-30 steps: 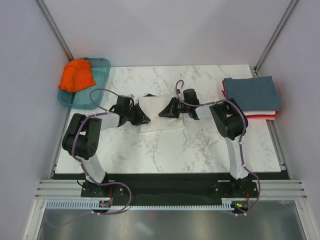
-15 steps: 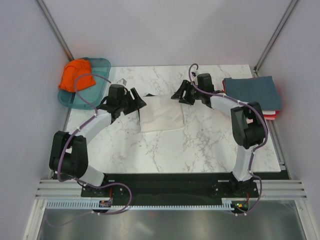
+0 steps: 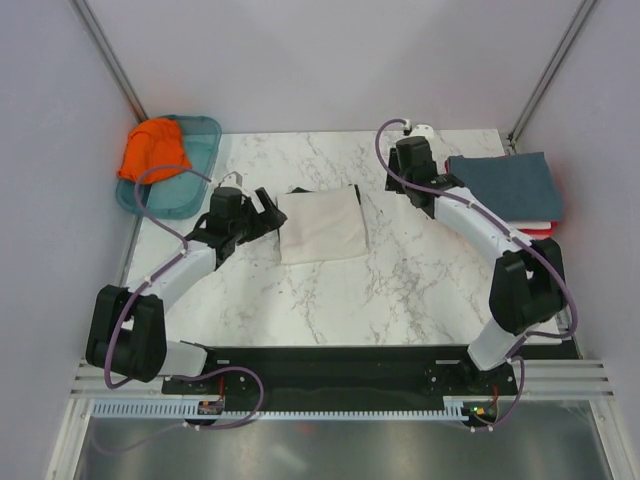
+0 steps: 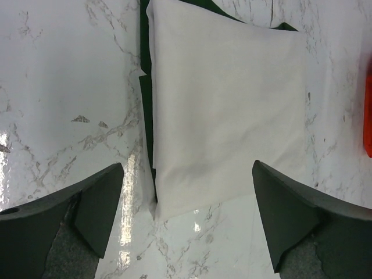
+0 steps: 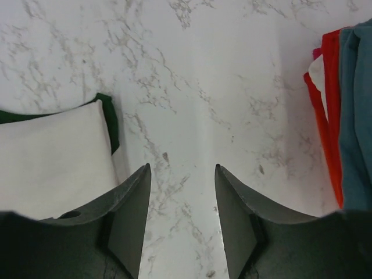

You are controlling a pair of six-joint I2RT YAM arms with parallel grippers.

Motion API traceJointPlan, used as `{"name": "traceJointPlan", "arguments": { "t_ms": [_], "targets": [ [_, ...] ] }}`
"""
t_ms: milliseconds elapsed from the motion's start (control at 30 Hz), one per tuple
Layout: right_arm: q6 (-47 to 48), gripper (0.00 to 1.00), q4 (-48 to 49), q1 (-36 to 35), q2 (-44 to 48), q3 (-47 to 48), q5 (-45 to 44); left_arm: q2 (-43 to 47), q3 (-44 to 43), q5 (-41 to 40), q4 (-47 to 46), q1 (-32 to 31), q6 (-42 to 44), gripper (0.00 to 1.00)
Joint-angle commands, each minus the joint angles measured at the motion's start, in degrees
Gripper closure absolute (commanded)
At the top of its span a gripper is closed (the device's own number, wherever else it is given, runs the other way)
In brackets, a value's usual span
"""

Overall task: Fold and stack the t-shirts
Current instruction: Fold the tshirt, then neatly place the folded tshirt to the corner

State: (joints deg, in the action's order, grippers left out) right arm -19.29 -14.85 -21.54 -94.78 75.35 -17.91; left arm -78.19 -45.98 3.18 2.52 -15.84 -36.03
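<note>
A cream t-shirt lies folded in a flat rectangle on the marble table, with dark green cloth showing at its far edge. My left gripper hovers just left of it, open and holding nothing. In the left wrist view the cream t-shirt fills the middle beyond the wide-apart fingers. My right gripper hangs open over bare marble between the cream shirt and the folded stack. That stack is slate-blue over white and red. In the right wrist view the cream shirt sits left and the stack right of my gripper. A crumpled orange t-shirt lies at the back left.
A translucent teal tray at the back left corner holds the orange shirt. Grey walls and metal posts close in the table on three sides. Cables loop over both arms.
Both grippers have let go of the cream shirt and opened. The left one drew back to the left. The right one swung away toward the back right, near the stack.
</note>
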Motion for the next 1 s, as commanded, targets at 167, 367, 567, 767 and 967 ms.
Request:
{"name": "traceJointPlan", "arguments": {
  "t_ms": [167,367,567,767,967],
  "targets": [
    [11.0,0.54,-18.6,-2.3,-15.2,12.7,-22.3,0.7,2.5,2.0,-6.3,0.3,-2.0,0.02],
    [12.3,0.63,-24.8,-2.3,-25.5,19.1,-37.3,1.4,3.7,2.7,-7.4,0.2,-2.5,0.03],
    [11.6,0.56,-27.2,-1.9,-34.2,22.5,-43.7,0.4,3.4,2.8,-7.4,0.3,-3.3,0.03],
    [10.3,0.56,-29.2,1.4,-39.2,23.4,-46.9,0.6,3.3,2.5,-6.9,0.3,-3.2,0.03],
    [12.3,0.52,-29.2,4.9,-43.5,26.3,-48.1,0.5,3.2,2.1,-6.7,0.3,-3.1,0.03]
  ]
}}
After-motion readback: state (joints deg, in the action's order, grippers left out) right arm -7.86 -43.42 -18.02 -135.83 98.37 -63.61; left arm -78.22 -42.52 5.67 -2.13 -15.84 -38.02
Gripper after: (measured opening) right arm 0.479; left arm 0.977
